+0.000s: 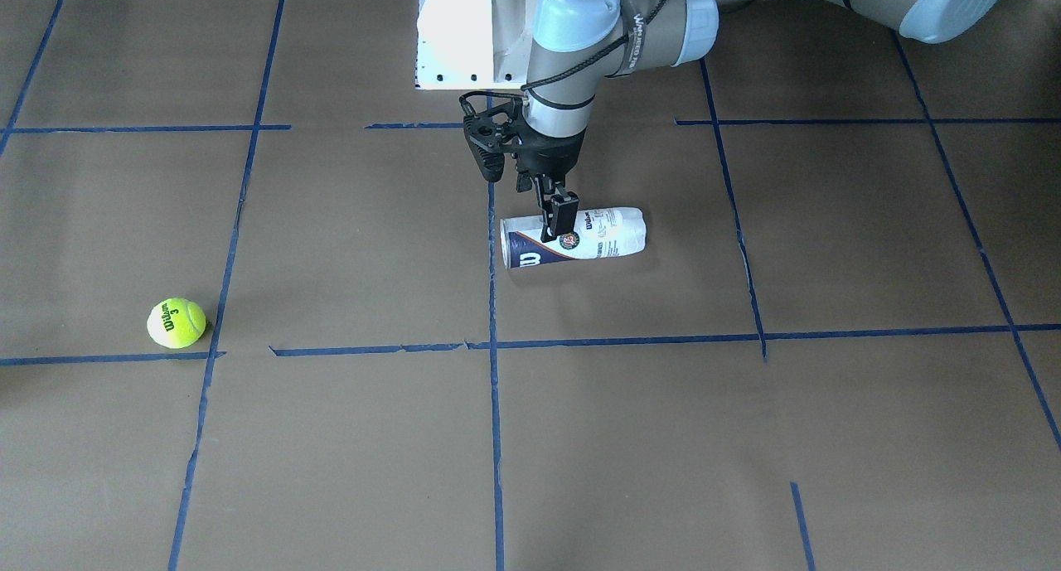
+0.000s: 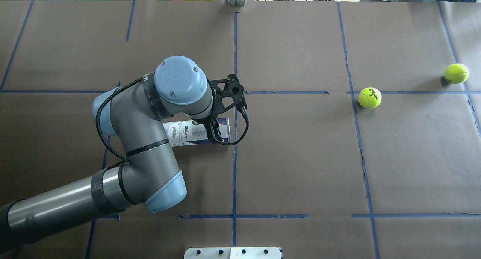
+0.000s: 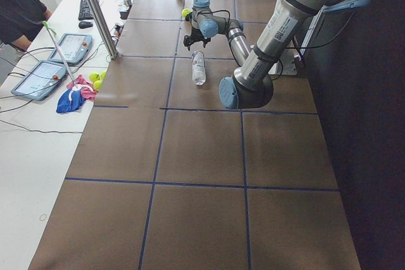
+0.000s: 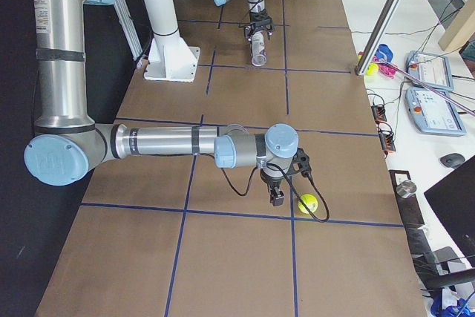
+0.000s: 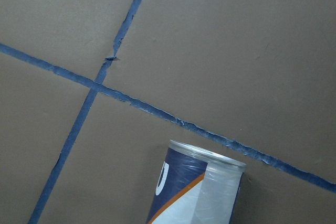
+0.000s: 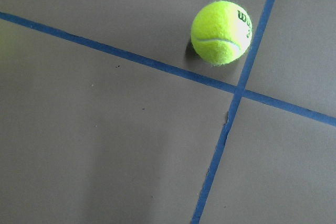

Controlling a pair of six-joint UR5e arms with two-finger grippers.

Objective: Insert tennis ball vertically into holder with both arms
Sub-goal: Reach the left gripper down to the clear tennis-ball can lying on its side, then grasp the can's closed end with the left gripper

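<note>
The holder (image 1: 609, 233) is lying on its side near the middle of the bench (image 1: 331, 455), with its metal-rimmed open end pointing toward the bench's right edge. The left arm (image 2: 142, 138) is reaching over it. The left end effector (image 1: 560, 223) is pointing straight down at the holder's labelled middle, one finger (image 1: 565, 213) showing against the label. The fingers are open above the holder, not squeezing it.

The tennis ball (image 2: 369, 97) is sitting well apart, toward the right edge, just beside a crossing of blue tape lines (image 2: 293, 92). A second ball (image 2: 456, 73) is resting even nearer that edge. The right end effector (image 4: 276, 197) is hanging well above the bench. Its finger spacing cannot be told.
</note>
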